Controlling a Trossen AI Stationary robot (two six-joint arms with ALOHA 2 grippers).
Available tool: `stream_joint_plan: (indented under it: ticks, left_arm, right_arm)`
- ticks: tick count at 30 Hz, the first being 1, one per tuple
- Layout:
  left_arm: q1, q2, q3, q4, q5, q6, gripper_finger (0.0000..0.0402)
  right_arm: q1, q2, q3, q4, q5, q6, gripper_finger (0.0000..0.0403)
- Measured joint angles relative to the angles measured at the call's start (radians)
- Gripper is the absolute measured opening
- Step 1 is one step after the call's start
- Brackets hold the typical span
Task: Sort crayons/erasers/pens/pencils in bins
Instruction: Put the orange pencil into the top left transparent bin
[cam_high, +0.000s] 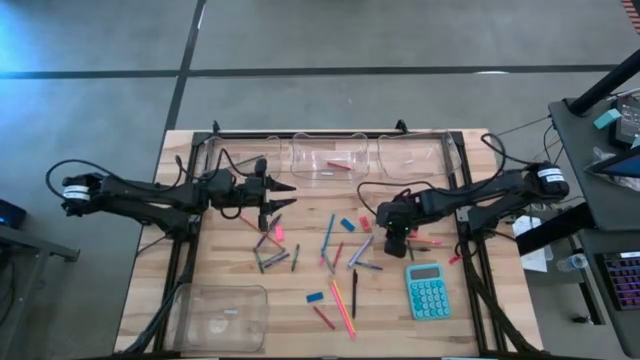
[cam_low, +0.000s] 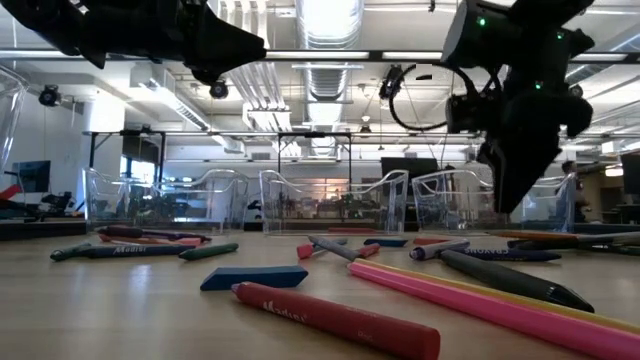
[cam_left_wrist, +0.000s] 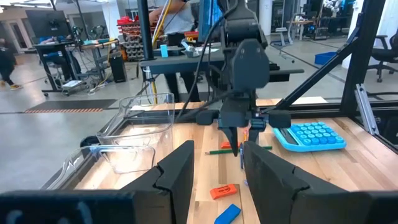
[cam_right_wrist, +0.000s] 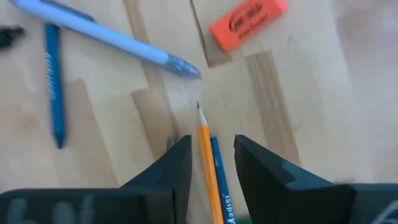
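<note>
Jaws of right gripper (cam_right_wrist: 211, 163) spread astride orange pencil (cam_right_wrist: 208, 163); left gripper (cam_left_wrist: 217, 167) jaws spread, aloft.

Printing shows on a red crayon (cam_low: 335, 320) and an orange eraser (cam_right_wrist: 248, 23); the crayon's is partly legible.

Three bins (cam_high: 326, 155) are lined along the desk (cam_high: 505, 300) top edge; a fourth (cam_high: 222, 317) is placed lower left, the calculator (cam_high: 427, 291) lower right.
</note>
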Motion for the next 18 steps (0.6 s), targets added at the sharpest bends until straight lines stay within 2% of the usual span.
stream_joint_plan:
  ticks: [9,18]
  left_arm:
    - [0.0,0.0,0.0,-0.001,0.0,-0.024,0.0125]
    - [-0.001,0.0,0.0,-0.008,0.0,-0.049,0.0125]
  right_arm:
    - [0.0,0.007,0.004,0.007,0.0,-0.009,0.012]
    - [0.0,0.092,-0.002,0.058,0.001,-0.024,0.0161]
